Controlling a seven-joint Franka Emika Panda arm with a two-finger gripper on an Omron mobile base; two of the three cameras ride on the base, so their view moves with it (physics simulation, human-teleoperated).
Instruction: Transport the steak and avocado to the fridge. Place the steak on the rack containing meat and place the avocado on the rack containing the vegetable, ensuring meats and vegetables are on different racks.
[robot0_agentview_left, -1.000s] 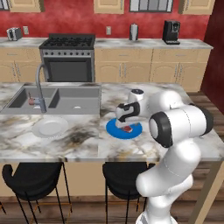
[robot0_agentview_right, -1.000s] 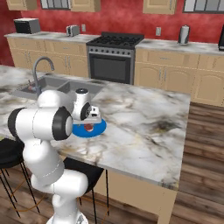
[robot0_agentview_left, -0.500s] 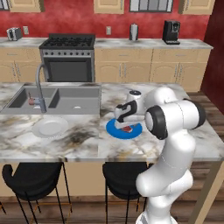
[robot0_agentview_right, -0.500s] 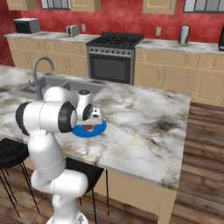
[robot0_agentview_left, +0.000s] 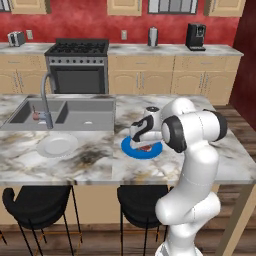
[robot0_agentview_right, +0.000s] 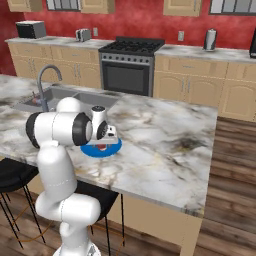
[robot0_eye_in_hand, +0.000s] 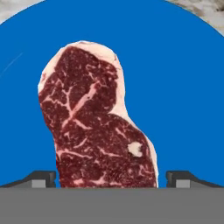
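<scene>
A: Where's the steak (robot0_eye_in_hand: 98, 120) right now?

B: Lying flat in the middle of the blue plate (robot0_eye_in_hand: 183, 87), which sits on the marble island counter (robot0_agentview_left: 90, 160) toward its front edge, on the side away from the sink (robot0_agentview_left: 65, 112). From the hand camera the meat runs lengthwise straight up from between the fingertips.

A: And the gripper (robot0_eye_in_hand: 111, 178)?

B: Spread wide and holding nothing. One dark fingertip shows on each side of the steak's near end, both clear of the meat. In the left base view the hand (robot0_agentview_left: 142, 131) hangs right over the plate.

A: So the step is the pick-up. How should it go?

B: My read: straddle the slab across its narrow width, as it's lined up now, and sink low enough that the fingers pass its edges almost to the plate before closing. It's thin and flat, so closing too high would likely skate over the top. Then lift straight up, so the plate isn't dragged.

A: The avocado?

B: I can't make it out.
</scene>
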